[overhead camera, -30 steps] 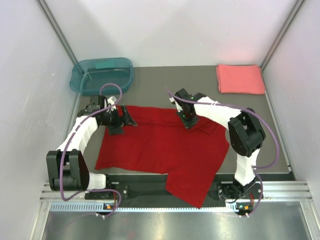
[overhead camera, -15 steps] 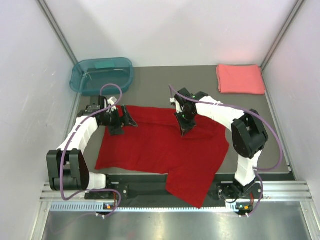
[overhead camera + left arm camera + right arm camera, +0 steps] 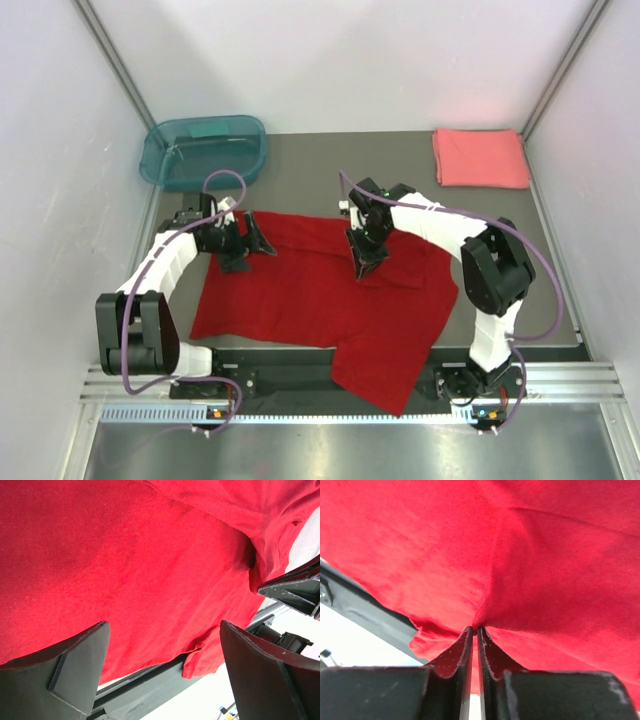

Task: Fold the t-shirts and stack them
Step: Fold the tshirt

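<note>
A deep red t-shirt (image 3: 300,295) lies spread across the dark mat, and its lower right corner hangs over the near edge. The coral-pink t-shirt (image 3: 480,157) rests as a folded rectangle at the far right corner. My left gripper (image 3: 255,243) hovers open over the red shirt's upper left edge; in the left wrist view (image 3: 164,625) nothing sits between its fingers. My right gripper (image 3: 362,268) is near the shirt's upper middle. The right wrist view shows its jaws (image 3: 475,628) pinched on a ridge of red cloth (image 3: 530,570).
A teal translucent tub (image 3: 203,150) stands at the far left corner. White walls close in on both sides. The black frame rail (image 3: 280,360) and a metal rail run along the near edge by the arm bases.
My right gripper has moved left and nearer with the pinched red cloth, pulling a fold inward. The left arm has stayed put and open.
</note>
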`<action>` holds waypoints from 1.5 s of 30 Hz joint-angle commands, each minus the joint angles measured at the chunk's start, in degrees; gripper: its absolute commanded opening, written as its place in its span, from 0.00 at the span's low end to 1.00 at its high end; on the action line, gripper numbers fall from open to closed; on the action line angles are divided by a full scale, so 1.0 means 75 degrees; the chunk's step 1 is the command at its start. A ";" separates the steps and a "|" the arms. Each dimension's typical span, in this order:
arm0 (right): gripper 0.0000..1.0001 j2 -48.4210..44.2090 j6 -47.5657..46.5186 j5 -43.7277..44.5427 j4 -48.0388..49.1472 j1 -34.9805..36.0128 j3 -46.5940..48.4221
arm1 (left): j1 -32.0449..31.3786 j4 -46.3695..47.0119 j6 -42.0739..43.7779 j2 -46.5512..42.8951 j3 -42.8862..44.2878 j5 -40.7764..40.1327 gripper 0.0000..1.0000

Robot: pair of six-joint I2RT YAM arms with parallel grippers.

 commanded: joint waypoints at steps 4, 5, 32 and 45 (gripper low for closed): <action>0.23 -0.0148 0.0217 -0.1191 0.0296 -0.0240 0.0002 | 0.0040 0.0232 0.0293 0.0019 0.0098 0.0277 0.95; 0.29 -0.0404 0.0264 -0.1204 0.0529 -0.0323 -0.0092 | 0.0040 0.0232 0.0317 0.0008 0.0121 0.0324 0.95; 0.42 -0.0559 0.1988 -0.1216 0.4222 -0.6113 -0.1768 | -0.1883 0.1299 -0.0960 0.2349 0.2394 -0.0813 0.76; 0.28 0.0355 0.1707 -0.1287 0.4001 -0.6125 -0.1136 | -0.0218 0.0807 -0.0891 0.3885 0.3776 -0.0754 0.74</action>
